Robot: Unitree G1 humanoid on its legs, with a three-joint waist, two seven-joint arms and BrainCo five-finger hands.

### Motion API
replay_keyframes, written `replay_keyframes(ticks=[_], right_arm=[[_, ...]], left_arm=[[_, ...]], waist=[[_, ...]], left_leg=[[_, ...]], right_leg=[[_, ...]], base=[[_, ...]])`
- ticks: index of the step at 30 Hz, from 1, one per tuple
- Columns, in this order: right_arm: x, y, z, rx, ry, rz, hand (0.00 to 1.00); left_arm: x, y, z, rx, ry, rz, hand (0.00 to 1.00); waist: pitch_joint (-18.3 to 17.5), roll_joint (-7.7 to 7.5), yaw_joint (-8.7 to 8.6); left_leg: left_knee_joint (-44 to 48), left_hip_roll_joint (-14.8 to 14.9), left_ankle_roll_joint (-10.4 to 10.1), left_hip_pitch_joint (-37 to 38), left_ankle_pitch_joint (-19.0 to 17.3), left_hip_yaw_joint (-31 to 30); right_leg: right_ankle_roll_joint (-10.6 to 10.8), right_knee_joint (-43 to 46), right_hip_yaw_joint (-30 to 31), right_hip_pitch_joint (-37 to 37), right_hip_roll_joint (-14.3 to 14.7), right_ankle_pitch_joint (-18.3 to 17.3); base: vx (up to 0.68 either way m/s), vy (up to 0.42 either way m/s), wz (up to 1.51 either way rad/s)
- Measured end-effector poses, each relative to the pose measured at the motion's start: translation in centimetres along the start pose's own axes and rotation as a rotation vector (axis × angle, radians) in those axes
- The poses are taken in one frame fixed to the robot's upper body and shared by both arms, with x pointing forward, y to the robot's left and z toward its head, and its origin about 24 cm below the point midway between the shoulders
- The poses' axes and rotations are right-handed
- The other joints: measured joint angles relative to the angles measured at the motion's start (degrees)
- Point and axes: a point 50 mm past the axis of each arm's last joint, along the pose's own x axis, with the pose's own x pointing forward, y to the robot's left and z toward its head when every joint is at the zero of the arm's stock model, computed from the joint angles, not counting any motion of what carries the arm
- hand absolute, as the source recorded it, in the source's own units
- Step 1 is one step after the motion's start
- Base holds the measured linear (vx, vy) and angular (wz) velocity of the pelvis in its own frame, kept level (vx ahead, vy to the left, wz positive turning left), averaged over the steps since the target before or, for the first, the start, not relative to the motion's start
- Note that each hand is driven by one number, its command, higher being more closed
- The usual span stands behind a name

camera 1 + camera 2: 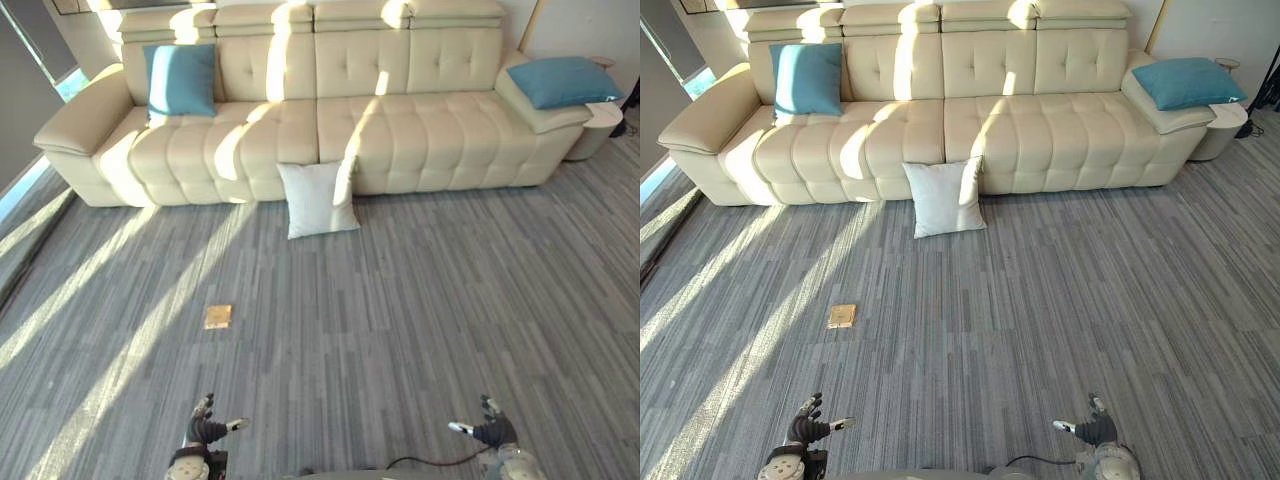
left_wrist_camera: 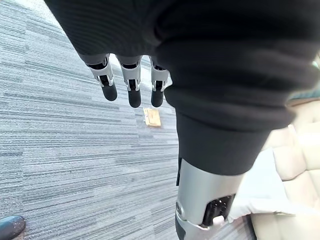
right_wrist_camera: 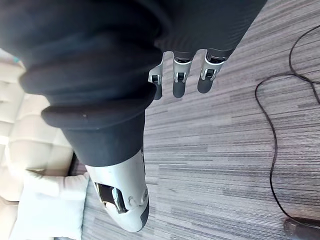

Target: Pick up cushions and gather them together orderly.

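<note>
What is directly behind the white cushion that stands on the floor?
The white cushion leans against the front of the cream sofa, near its middle seam. The strip of sofa front behind it is covered, so anything there cannot be seen.

- The white cushion [image 1: 318, 198], square and plump, stands on the floor [image 1: 400, 320]. It is tilted back, with its upper edge leaning on the front of the sofa [image 1: 420, 130] near the middle.
- The left teal cushion [image 1: 181, 80], square, sits upright on the sofa's left-end seat, leaning on the backrest.
- The right teal cushion [image 1: 563, 80] lies flat on the right armrest [image 1: 540, 117], well apart from the others.
</note>
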Motion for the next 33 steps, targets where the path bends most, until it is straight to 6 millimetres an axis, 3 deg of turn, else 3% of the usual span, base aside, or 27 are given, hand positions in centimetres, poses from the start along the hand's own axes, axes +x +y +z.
replay_keyframes(ticks=[5, 13, 20, 23, 26, 27, 28, 30, 32, 33], right_arm=[[-0.1, -0.7, -0.8, 0.038, 0.037, -0.034, 0.00], [0.1, -1.0, -0.5, 0.083, 0.033, -0.058, 0.00], [0.4, -0.6, 0.2, 0.102, 0.017, -0.052, 0.00], [0.6, -0.6, 0.5, 0.105, 0.021, -0.053, 0.00], [1.2, -0.4, 1.7, 0.111, -0.008, -0.053, 0.00], [1.2, -0.5, 1.7, 0.111, -0.009, -0.061, 0.00], [1.2, -0.5, 1.7, 0.110, -0.008, -0.065, 0.00], [1.2, 0.1, 2.2, 0.110, -0.022, -0.049, 0.00], [1.1, 0.4, 1.9, 0.104, -0.010, -0.040, 0.00], [1.1, 0.3, 2.0, 0.090, -0.016, -0.036, 0.00]], left_arm=[[-0.4, 0.3, -1.2, -0.032, 0.047, 0.024, 0.00], [-0.9, -0.8, -1.8, -0.062, 0.073, -0.008, 0.00], [-0.8, -0.8, -1.7, -0.073, 0.070, -0.010, 0.00], [-0.7, -0.8, -1.3, -0.088, 0.056, -0.007, 0.00], [-0.7, -0.7, -0.8, -0.107, 0.030, -0.004, 0.00], [-0.7, -0.8, -0.5, -0.105, 0.020, -0.008, 0.00], [-0.7, -0.9, -0.4, -0.106, 0.014, -0.010, 0.00], [-0.3, -0.7, 0.8, -0.110, -0.025, -0.005, 0.00], [0.0, -0.4, 1.7, -0.113, -0.055, 0.011, 0.00], [0.2, -0.3, 2.0, -0.117, -0.063, 0.015, 0.00]], waist=[[0.02, -0.04, -0.03], [0.16, 0.25, -0.02], [0.31, 0.57, 0.05], [0.48, 0.49, 0.07], [0.95, 0.05, 0.43], [1.22, -0.15, 0.28], [1.32, -0.13, 0.25], [2.73, 0.39, 0.01], [3.98, 0.59, -0.32], [5.11, 0.40, -0.48]], left_leg=[[-1.10, -0.26, 0.25, 0.43, 0.59, -0.42], [-1.11, -0.30, 0.25, 0.43, 0.60, -1.32], [-1.09, -0.38, 0.26, -2.25, 0.51, -1.31], [0.87, -0.47, 0.87, -4.25, -1.26, -0.64], [7.63, -0.74, 1.59, -6.88, -6.56, 1.10], [10.07, -1.02, 2.06, -7.36, -9.32, 1.17], [10.87, -1.09, 2.48, -7.39, -10.40, 1.15], [12.56, -1.52, 4.18, -5.67, -13.25, 0.21], [12.94, -1.57, 4.47, -2.64, -15.25, 0.06], [13.07, -1.07, 4.24, -0.93, -15.86, 0.05]], right_leg=[[0.09, -0.03, -0.77, 0.07, -0.12, -0.01], [0.16, -0.24, -1.33, 0.42, -0.12, -0.08], [0.45, -0.03, -1.23, -2.35, -0.25, -0.33], [1.20, 1.76, -0.79, -4.42, -0.65, -1.94], [3.23, 10.21, 0.88, -8.58, -2.03, -7.33], [6.08, 14.97, 0.74, -9.86, -2.97, -9.71], [6.99, 18.07, 0.55, -10.72, -3.20, -10.31], [6.94, 39.09, -2.89, -20.42, -5.44, -10.82], [4.32, 42.82, -4.57, -24.83, -6.28, -13.16], [4.49, 40.83, -6.13, -27.48, -6.17, -13.49]], base=[[-0.02, -0.017, 0.04], [-0.01, -0.028, 0.04], [-0.01, -0.014, 0.00], [0.06, 0.004, -0.07], [0.12, 0.028, -0.25], [0.17, 0.051, -0.07], [0.19, 0.090, -0.17], [0.23, 0.093, 0.02], [0.36, 0.072, 0.10], [0.42, 0.055, 0.11]])
